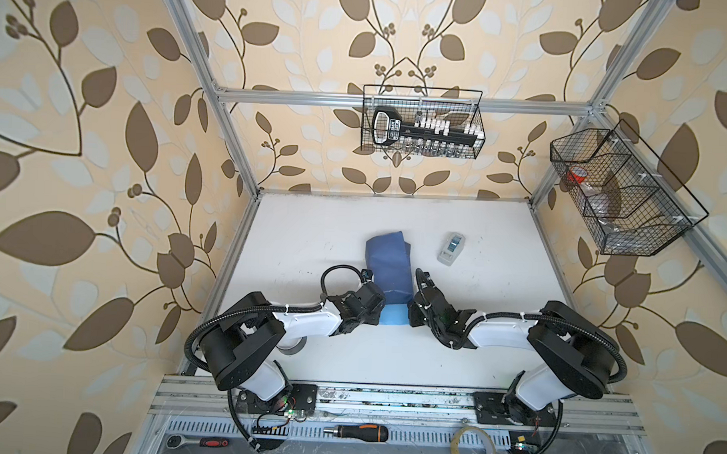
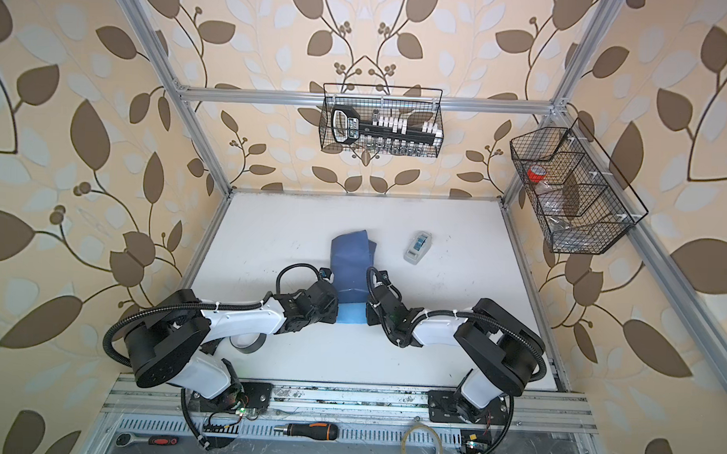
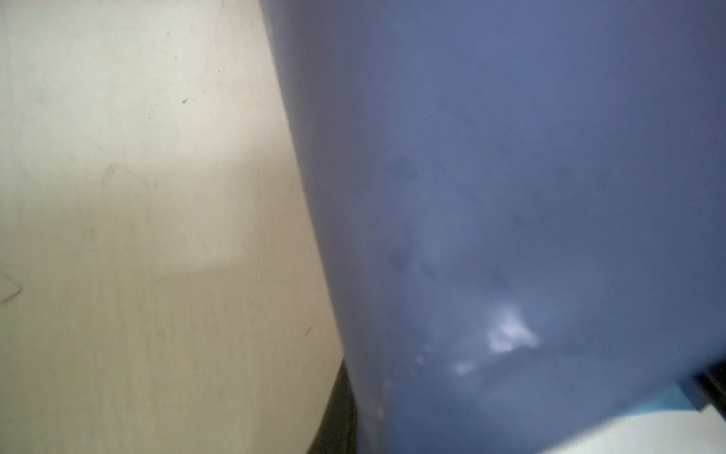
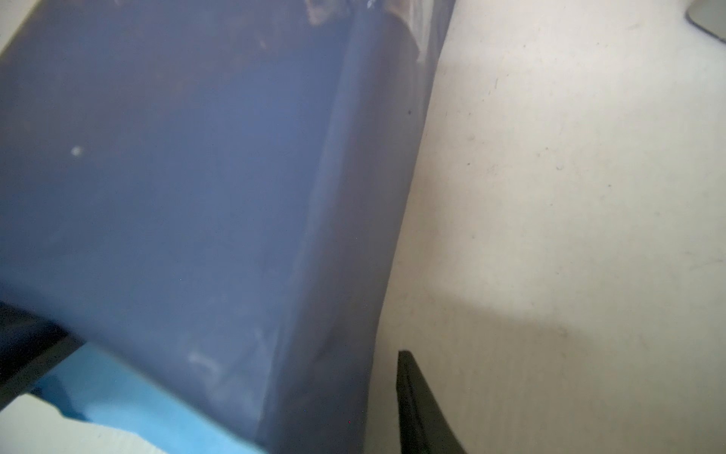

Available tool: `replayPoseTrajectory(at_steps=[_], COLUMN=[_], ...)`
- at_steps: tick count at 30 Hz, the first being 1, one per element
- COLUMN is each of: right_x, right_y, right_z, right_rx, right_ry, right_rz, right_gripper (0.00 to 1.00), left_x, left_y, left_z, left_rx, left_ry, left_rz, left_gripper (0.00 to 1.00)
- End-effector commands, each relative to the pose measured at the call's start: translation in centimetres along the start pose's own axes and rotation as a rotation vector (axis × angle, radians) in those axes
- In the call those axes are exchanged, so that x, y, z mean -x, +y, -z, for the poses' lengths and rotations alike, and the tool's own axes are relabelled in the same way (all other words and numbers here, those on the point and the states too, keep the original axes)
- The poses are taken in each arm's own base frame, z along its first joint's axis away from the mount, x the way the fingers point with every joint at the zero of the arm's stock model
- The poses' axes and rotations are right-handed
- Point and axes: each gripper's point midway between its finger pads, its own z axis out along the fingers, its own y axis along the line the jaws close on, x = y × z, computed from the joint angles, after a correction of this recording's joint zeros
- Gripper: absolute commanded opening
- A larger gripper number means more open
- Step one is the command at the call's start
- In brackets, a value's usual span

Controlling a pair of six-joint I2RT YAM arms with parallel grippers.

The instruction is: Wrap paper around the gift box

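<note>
Looking across from the left, I see the left gripper [image 1: 373, 315] down at the near left corner of the parcel with its jaws closed tight. Its wrist camera is filled with dusky-blue sheet, so I cannot tell whether a pinch of it lies between the fingers.

In the middle of the white table [image 1: 311, 234] lies the paper [image 1: 387, 266], dark face outward. It is folded into a long sleeve running away from the arms, and the right wrist view shows a crisp side fold. The gift box is nowhere on show. I take it to sit inside that sleeve, toward the near end where both arms work. A light-blue flap [image 1: 394, 317] lies flat on the table there, between the two grippers.

The right gripper [image 1: 415, 311] is at the near right corner. Only one finger [image 4: 416, 405] shows, just beside the side fold and not touching it, so I cannot tell how wide it stands. Further right, well apart, sits the tape dispenser [image 1: 451, 248], with neither arm on it.

My reading is that the long wrap round the box is done and the ends are left. The near flap wants folding up and the far end closing. Whether tape holds the seam I cannot make out.
</note>
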Motion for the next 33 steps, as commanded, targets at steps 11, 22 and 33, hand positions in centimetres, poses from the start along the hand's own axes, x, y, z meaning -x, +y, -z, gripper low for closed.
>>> replayPoseTrajectory(at_steps=[11,22,33], right_x=[-0.1,-0.3,-2.0], right_y=[0.1,-0.6,-0.1], right_z=[0.3,0.2,1.0], right_rx=[-0.008,-0.062,-0.028], right_ry=[0.008,0.025,0.052], right_rz=[-0.016,-0.057,-0.055], right_gripper=[0.2,0.13,0.23], left_x=[1.0,1.0,0.9], left_y=[-0.2,-0.3,-0.1], left_z=[0.2,0.2,0.2], left_rx=[0.022,0.019,0.029], left_ry=[-0.032,-0.032,-0.031], left_rz=[0.015,0.018,0.019], left_gripper=[0.0,0.0,0.0])
